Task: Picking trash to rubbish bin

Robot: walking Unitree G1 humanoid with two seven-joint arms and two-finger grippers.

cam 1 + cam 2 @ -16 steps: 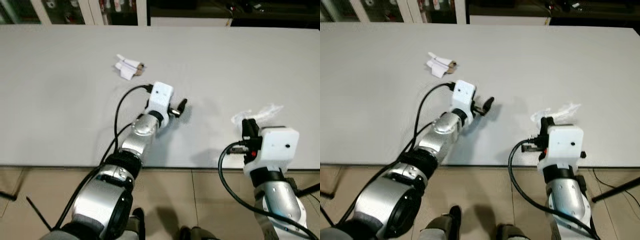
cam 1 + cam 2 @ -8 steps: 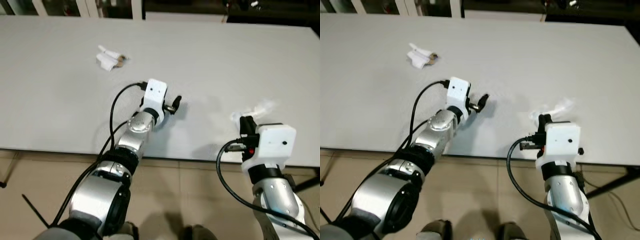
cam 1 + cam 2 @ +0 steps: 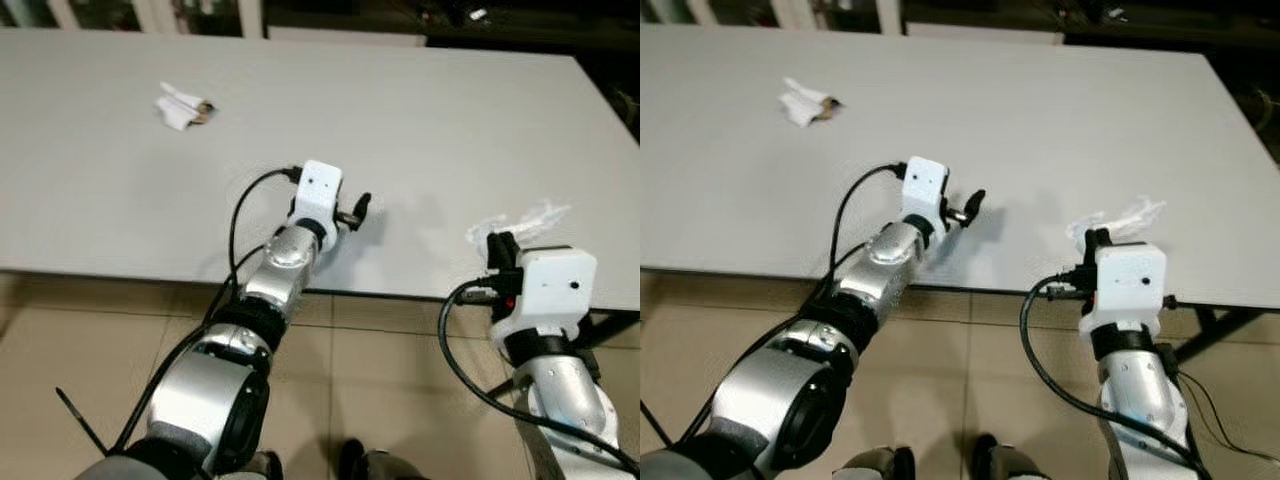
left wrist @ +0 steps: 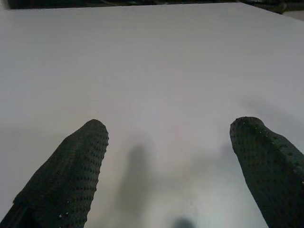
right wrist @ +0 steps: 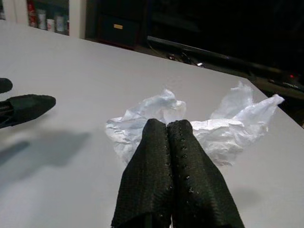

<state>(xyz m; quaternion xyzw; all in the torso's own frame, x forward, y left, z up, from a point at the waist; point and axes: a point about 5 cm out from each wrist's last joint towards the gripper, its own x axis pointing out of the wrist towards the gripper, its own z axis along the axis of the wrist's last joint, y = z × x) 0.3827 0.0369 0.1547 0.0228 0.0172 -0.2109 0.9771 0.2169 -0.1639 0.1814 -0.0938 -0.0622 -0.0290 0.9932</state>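
Head views, worktop: wide pale grey worktop (image 3: 450,120).
Head views, trash: crumpled white paper scrap (image 3: 181,105) far left; crinkled clear plastic wrapper (image 3: 520,220) near the front edge.
Left wrist view: left end effector (image 4: 173,175) with fingers spread wide, holding nothing, above bare worktop.
Right wrist view: right end effector (image 5: 167,130) with fingers pressed together, tips at the wrapper's near edge; whether plastic is pinched cannot be told.

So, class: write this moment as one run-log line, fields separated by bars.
left gripper open over bare table | right gripper shut against crumpled plastic wrap | paper scrap far left, untouched
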